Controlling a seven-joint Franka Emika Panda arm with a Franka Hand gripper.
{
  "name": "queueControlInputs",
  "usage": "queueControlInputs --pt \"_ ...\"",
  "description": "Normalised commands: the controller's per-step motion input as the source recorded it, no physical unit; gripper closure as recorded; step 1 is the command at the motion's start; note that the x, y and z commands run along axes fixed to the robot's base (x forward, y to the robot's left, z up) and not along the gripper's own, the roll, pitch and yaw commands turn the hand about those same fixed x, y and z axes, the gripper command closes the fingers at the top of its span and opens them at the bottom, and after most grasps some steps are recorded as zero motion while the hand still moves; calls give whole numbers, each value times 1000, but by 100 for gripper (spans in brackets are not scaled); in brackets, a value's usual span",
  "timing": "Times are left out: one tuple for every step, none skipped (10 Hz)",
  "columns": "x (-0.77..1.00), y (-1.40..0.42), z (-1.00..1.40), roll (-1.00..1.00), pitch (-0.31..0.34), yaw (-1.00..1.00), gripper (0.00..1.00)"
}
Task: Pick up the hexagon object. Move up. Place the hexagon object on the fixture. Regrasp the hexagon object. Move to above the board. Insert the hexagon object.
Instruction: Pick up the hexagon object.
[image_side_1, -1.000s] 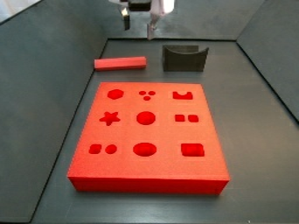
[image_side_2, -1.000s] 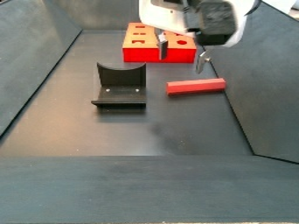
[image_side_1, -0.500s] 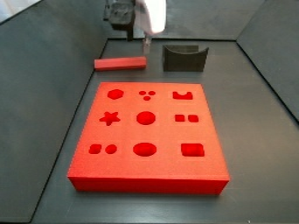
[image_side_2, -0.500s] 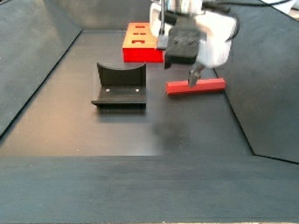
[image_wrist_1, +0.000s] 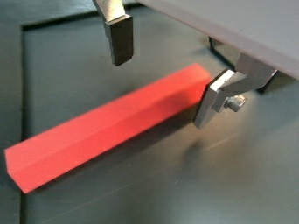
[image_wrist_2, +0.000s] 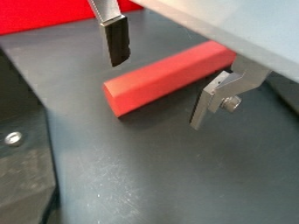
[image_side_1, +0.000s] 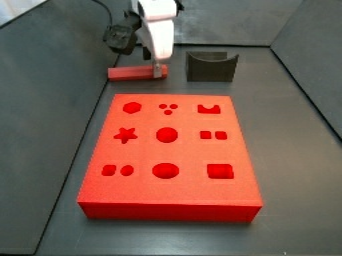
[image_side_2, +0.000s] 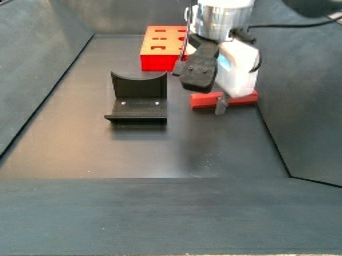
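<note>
The hexagon object is a long red bar lying flat on the dark floor in both wrist views (image_wrist_1: 111, 127) (image_wrist_2: 163, 77). My gripper (image_wrist_1: 167, 70) (image_wrist_2: 163, 68) is open and low over one end of the bar. One finger (image_wrist_1: 119, 39) stands on one side of the bar and the other finger (image_wrist_1: 216, 98) on the opposite side, with gaps to the bar. In a side view the gripper (image_side_1: 156, 68) covers the bar's (image_side_1: 127, 73) right end. The fixture (image_side_1: 210, 65) (image_side_2: 136, 97) stands apart and empty. The board (image_side_1: 167, 150) (image_side_2: 163, 45) lies nearby.
Sloping dark walls (image_side_1: 60, 60) enclose the floor on both sides. The fixture's base plate (image_wrist_2: 17, 162) shows at the edge of a wrist view. The arm's body (image_side_2: 225, 55) stands above the bar, between the board and the right wall.
My gripper has come down from above and moved over the red bar's end; its open fingers now straddle the bar. The bar, fixture and board have not moved.
</note>
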Motion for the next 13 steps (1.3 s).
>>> queueControlInputs --pt "0 0 -283 -214 -10 -546 0" --pt "69 0 -180 -116 0 -317 0" --pt "37 0 -89 -103 -26 -86 0" --pt "-17 0 -100 -37 -111 0 0" --pt "-169 -40 -231 -24 -179 0 0" --pt "0 0 -317 -113 -91 -9 0" --pt "-6 0 0 0 -20 0 0" --pt "0 0 0 0 0 0 100" --pt "0 0 0 0 0 0 100" --pt "0 0 0 0 0 0 100" --pt "0 0 0 0 0 0 100" --pt "0 0 0 0 0 0 100" --pt "0 0 0 0 0 0 100"
